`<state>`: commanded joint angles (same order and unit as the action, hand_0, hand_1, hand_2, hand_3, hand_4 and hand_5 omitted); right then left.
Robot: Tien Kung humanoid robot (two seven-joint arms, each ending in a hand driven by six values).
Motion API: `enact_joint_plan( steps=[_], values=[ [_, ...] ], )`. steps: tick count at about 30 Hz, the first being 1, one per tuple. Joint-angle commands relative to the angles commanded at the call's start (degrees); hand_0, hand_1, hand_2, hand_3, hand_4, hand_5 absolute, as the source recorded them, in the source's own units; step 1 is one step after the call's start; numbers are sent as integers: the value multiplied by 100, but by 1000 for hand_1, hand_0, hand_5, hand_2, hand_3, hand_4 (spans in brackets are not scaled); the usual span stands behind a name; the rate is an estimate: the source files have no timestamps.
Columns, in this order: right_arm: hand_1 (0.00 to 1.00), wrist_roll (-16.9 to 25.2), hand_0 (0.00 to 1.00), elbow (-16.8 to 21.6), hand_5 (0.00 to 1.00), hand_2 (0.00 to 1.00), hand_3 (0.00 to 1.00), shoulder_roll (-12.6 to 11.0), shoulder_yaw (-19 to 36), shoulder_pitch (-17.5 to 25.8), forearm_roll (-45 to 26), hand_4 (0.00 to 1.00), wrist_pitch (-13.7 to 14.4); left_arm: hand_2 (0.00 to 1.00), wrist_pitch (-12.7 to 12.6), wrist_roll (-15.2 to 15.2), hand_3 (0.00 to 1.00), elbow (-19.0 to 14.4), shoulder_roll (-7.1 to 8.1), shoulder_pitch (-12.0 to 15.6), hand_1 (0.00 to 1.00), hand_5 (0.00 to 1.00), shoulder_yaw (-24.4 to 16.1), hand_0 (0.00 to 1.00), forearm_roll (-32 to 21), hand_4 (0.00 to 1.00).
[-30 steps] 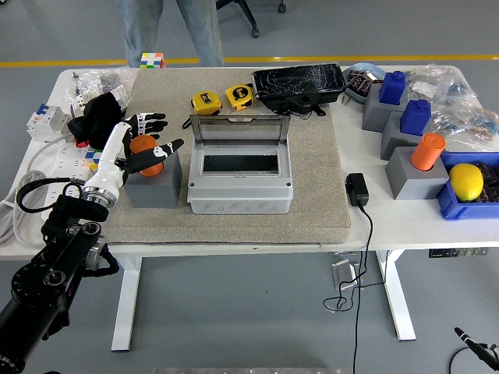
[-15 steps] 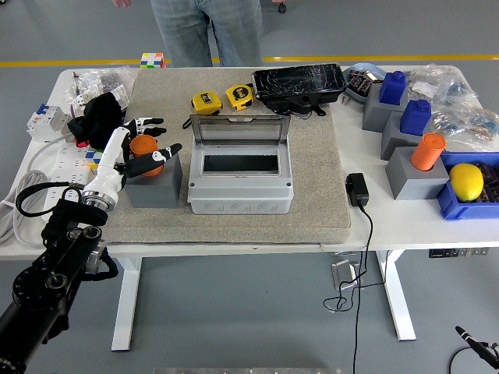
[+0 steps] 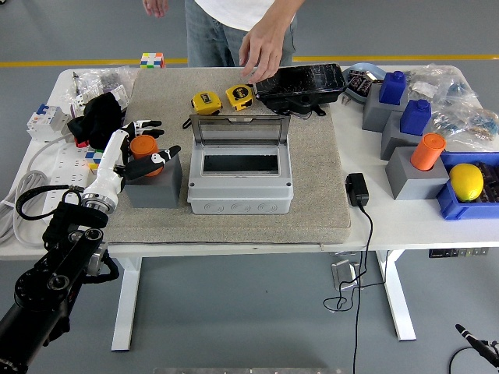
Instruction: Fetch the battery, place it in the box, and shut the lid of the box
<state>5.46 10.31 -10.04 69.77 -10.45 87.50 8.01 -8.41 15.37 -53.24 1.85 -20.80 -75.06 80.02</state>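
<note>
The battery (image 3: 143,146) is an orange cylinder standing upright in a grey block (image 3: 153,187) at the left of the beige mat. My left hand (image 3: 153,139) straddles it. The fingers (image 3: 148,125) stretch out behind it and the thumb lies in front, still spread. The grey box (image 3: 240,191) sits mid-mat with its clear lid (image 3: 239,129) standing open at the back, and the inside looks empty. My right hand is at the bottom right of the view, off the table.
A person at the far side reaches a hand (image 3: 261,51) over a black case (image 3: 300,82) behind the box. Two yellow tape measures (image 3: 207,102) lie near it. At right are grey blocks with blue and orange (image 3: 427,150) cylinders, and a black adapter (image 3: 357,189).
My left hand has barely moved around the battery. The person has stepped right and reached a hand down over the black case.
</note>
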Motion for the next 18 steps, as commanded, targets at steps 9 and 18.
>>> enact_joint_plan(
  steps=[9, 18],
  values=[
    [889, 1, 913, 0, 998, 830, 919, 9, -59, 5, -41, 998, 0, 480, -70, 35, 493, 18, -8, 12, 585, 204, 38, 476, -97, 998],
    [889, -3, 913, 0, 998, 830, 919, 15, -75, 20, -44, 998, 2, 441, -124, 89, 445, 45, -23, 34, 539, 191, 65, 417, -282, 998]
  ],
)
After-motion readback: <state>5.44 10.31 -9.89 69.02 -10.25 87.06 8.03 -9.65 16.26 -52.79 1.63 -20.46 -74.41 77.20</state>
